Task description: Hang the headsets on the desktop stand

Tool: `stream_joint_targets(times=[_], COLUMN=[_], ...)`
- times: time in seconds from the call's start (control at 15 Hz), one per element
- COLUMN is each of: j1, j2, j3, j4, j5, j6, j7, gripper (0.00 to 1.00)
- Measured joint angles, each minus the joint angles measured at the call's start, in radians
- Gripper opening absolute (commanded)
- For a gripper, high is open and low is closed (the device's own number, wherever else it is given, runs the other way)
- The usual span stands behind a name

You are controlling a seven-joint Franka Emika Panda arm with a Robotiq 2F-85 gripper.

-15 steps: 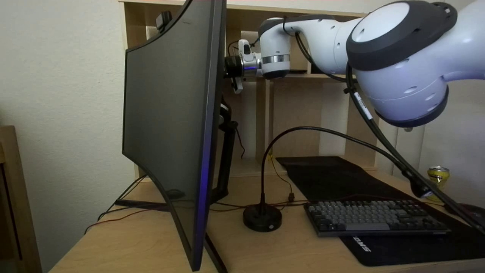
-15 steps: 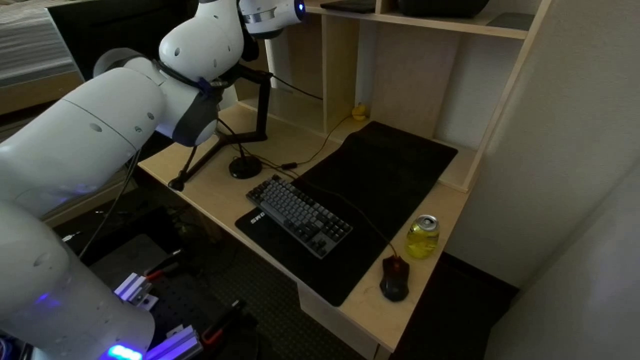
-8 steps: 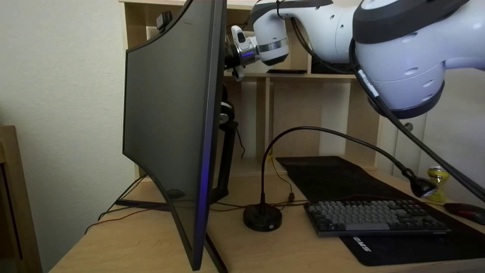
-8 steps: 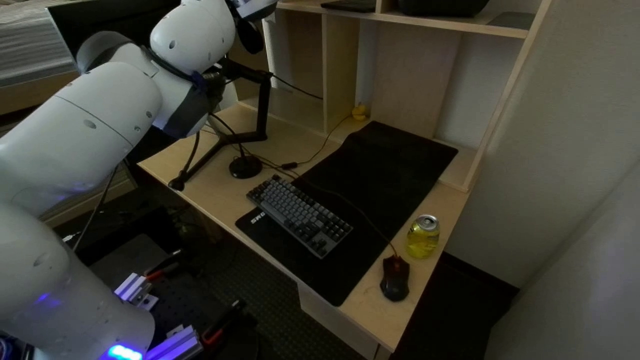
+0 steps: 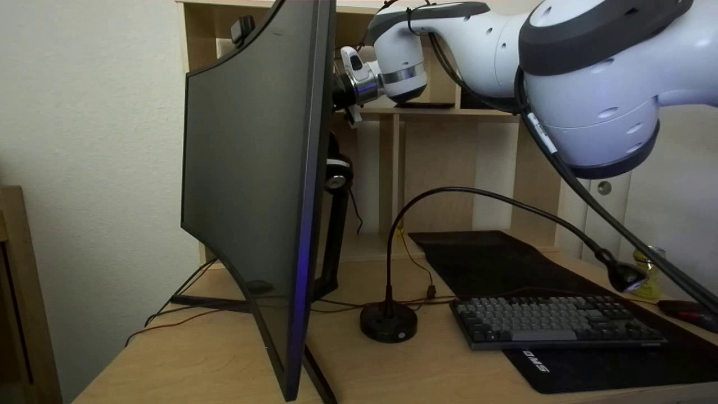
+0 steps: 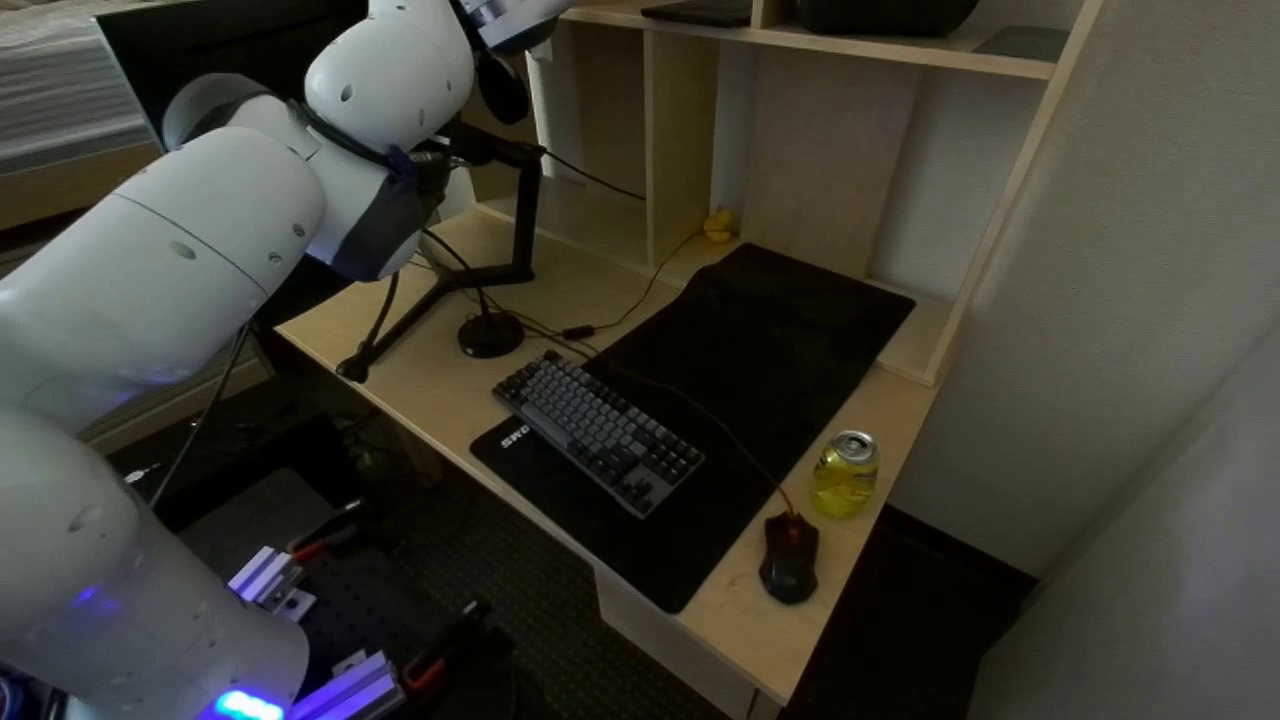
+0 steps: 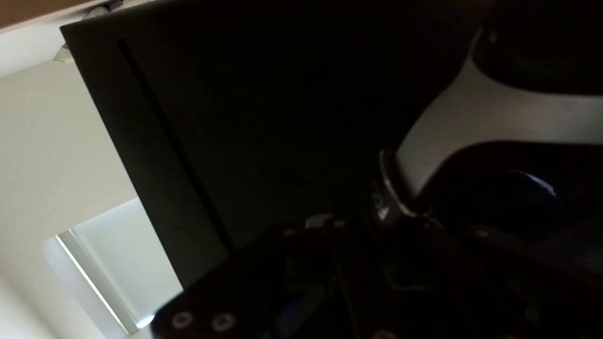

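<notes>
Monitor [image 5: 252, 168] blocks one side of pincer [image 7: 377, 230]; gooseneck [image 5: 457, 189] arches up from desk [image 5: 185, 362]; open air above mat [image 6: 760, 330].

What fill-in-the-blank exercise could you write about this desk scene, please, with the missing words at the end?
Of the mouse and the keyboard, the ____ is closer to the can. The can's main colour is ____. Of the gooseneck arm and the headset, only the ____ stands on the desk.
Missing words: mouse; yellow; gooseneck arm.

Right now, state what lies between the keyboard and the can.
In an exterior view: the mat, crossed by the mouse cord, then a strip of desk.
</notes>
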Motion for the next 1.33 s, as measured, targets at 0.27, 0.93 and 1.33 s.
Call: stream_joint_targets(times=[0.27,0.93,1.33], j1=[0.002,0.005,0.004], j2=[0.002,0.013,0.024], j3=[-0.049,-0.064,-0.040], j4=[0.000,-0.002,-0.003], j5=[0.013,0.144,0.196], j6=[-0.019,-0.044,-0.084], j7=[0.059,0.023,0.018], gripper=[0.05,0.52,0.95])
